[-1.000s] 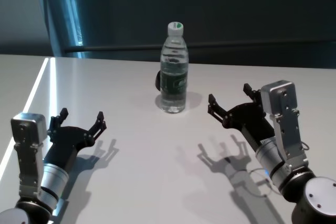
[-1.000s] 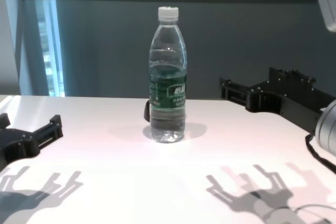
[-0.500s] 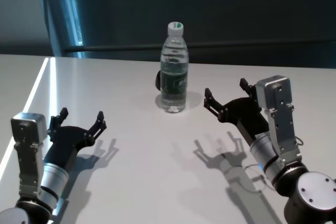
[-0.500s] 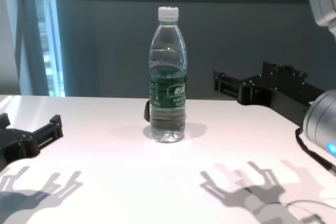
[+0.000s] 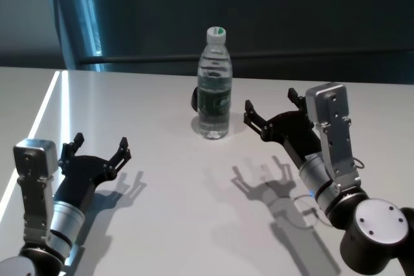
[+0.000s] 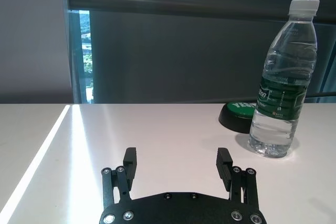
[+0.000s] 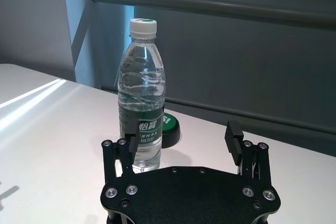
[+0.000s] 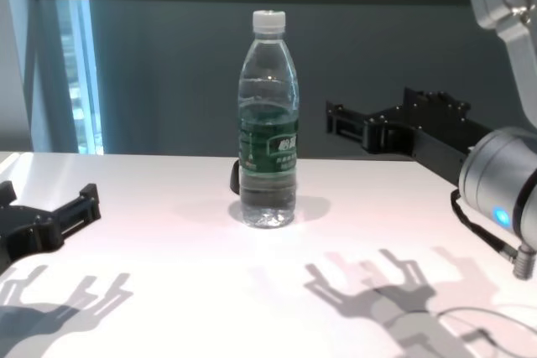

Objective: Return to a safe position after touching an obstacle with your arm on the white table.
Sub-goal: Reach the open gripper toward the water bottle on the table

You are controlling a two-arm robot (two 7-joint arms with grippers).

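Note:
The obstacle, a clear water bottle with a white cap and a dark green label, stands upright toward the far middle of the white table. My right gripper hovers open above the table just to the right of the bottle, and a small gap separates its nearer fingertip from the bottle. In the right wrist view the bottle rises just beyond one finger of the gripper. My left gripper rests open and low at the near left, far from the bottle.
A dark round disc with a green top lies on the table just behind the bottle. A grey rail runs along behind the table's far edge. A bright strip of window light crosses the table's left side.
My right gripper has moved left and slightly forward, closing about half of the gap to the bottle. The bottle and the left arm have not moved.

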